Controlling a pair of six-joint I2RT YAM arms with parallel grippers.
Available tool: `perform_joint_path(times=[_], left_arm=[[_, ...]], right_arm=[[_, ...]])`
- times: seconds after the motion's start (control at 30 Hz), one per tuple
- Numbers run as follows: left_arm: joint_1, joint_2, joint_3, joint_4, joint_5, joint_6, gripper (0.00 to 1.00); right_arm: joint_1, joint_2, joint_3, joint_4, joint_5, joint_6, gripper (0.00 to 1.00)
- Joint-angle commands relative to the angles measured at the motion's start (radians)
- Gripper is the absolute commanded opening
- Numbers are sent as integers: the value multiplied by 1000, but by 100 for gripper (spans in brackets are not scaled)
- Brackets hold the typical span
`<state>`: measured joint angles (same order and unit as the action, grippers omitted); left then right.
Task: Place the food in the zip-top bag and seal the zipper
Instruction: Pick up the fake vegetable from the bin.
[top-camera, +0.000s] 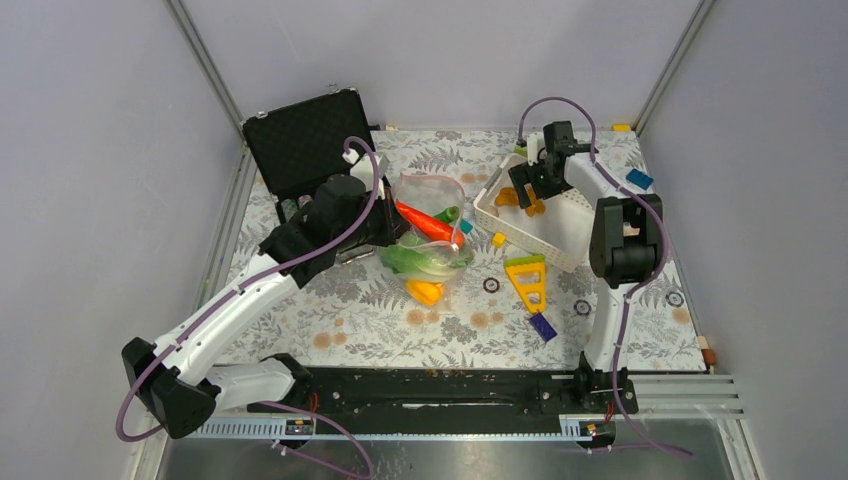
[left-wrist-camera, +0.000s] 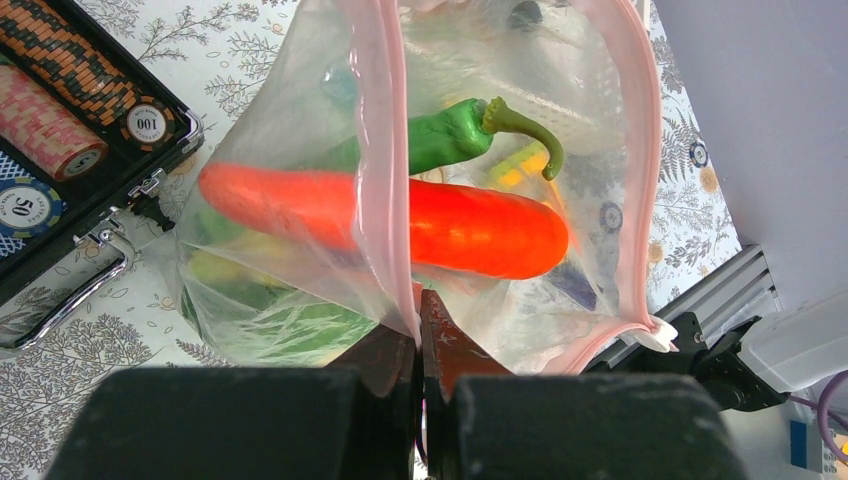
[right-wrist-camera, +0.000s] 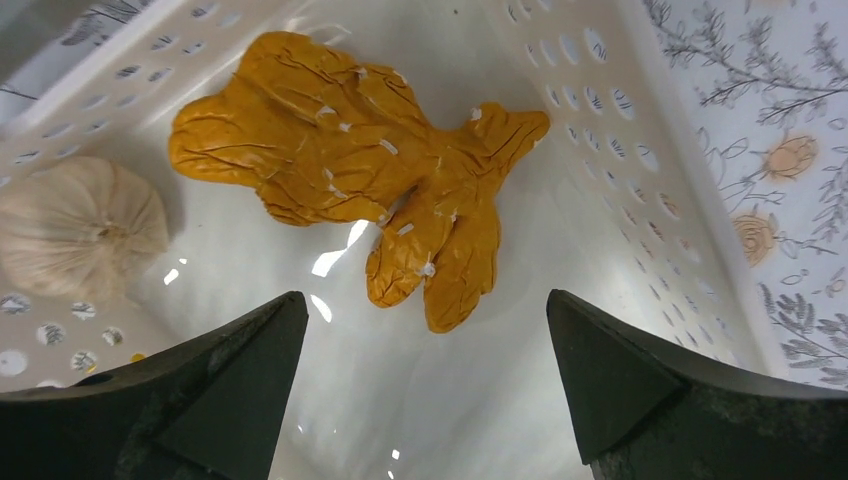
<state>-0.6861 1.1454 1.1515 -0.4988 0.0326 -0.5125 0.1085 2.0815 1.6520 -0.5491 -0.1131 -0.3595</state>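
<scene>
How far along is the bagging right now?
Done: red chili, green pepper and lettuce lie in the zip-top bag. In hand: left end effector pinches the zipper edge, shut; right end effector hangs open over the orange lumpy piece in the basket. Left: bag that piece and the garlic-like bulb, seal.

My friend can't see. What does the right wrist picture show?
An orange lumpy toy food lies on the floor of a white basket, a pale garlic-like bulb to its left. The right arm's two dark fingers stand wide apart at the bottom, holding nothing.
</scene>
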Motion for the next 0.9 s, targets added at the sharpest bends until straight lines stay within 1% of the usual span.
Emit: perform_joint_path(times=[0.0, 0.13, 0.2, 0.4, 0.47, 0.57, 0.67, 0.73, 0.8, 0.87], left_arm=[[6, -28, 3, 52, 13, 18, 0], [6, -26, 1, 52, 18, 18, 0], [6, -30, -3, 54, 15, 19, 0], [8, -28, 0, 60, -22, 29, 0], [7, -20, 5, 56, -23, 32, 0], [9, -14, 13, 54, -22, 34, 0], [11, -9, 17, 56, -22, 37, 0], [10, -7, 20, 56, -21, 36, 0], [12, -6, 20, 55, -23, 37, 0], [11, -5, 22, 54, -24, 36, 0]], right_arm=[[5, 34, 44, -11, 34, 40, 97], [4, 62, 57, -9, 34, 84, 94], [8, 72, 61, -7, 36, 79, 94], [30, 103, 53, 9, 138, 61, 93], [40, 114, 49, 14, 141, 47, 92], [53, 130, 59, 6, 159, 34, 82], [57, 130, 58, 3, 150, 26, 80], [57, 134, 64, -7, 132, 19, 77], [59, 142, 78, -29, 117, 7, 68], [59, 153, 94, -46, 88, 0, 63]])
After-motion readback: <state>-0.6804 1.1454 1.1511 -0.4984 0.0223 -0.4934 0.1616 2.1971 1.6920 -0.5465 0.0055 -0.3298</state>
